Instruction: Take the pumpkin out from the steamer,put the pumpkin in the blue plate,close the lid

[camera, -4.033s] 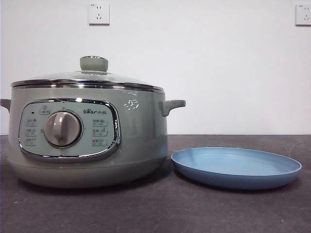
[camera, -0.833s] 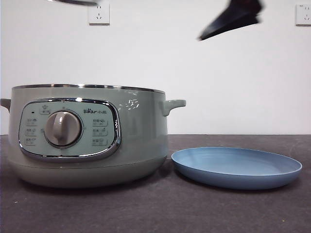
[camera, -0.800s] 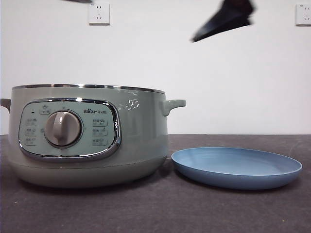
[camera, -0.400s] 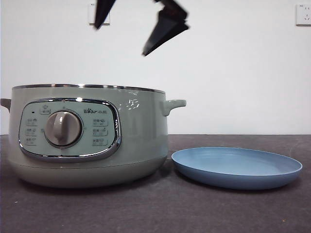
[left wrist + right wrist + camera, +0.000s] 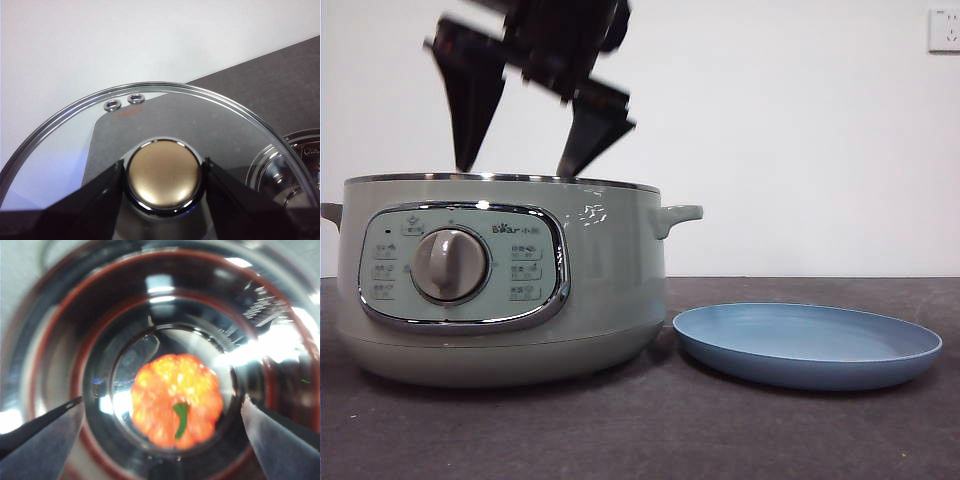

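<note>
So the biggest thing here is the large round sage-green electric steamer [image 5: 500, 280] with its chrome rim, side handles and a grey dial on the front panel, sitting on the dark table [image 5: 650, 430]. It's uncovered. Right next to it on the table is the wide shallow light-blue plate [image 5: 807, 345], with its near edge just beside the pot's base, and nothing is on it.

The round domed glass lid [image 5: 165, 107] with the chrome rim is up off the pot. The left gripper [image 5: 163, 175] has it, with both black jaws clamped on either side of the knob [image 5: 163, 175], which looks kind of golden-bronze with a shiny ring from that wrist camera. Through the glass you can see a bit of table and a slice of the pot's shiny inside.

The right gripper [image 5: 515, 172] is the big dark thing coming in from the top of the front view, jaws spread wide and pointing down, with the tips right at the chrome rim. It's holding nothing. Its wrist camera looks straight down into the mirror-like bowl.

The small orange-red ribbed pumpkin [image 5: 177, 400] with its short dark green stem sits on the bottom of the pot, about dead centre, between the two spread jaws but well below them. That shot is a bit blurry, though.
</note>
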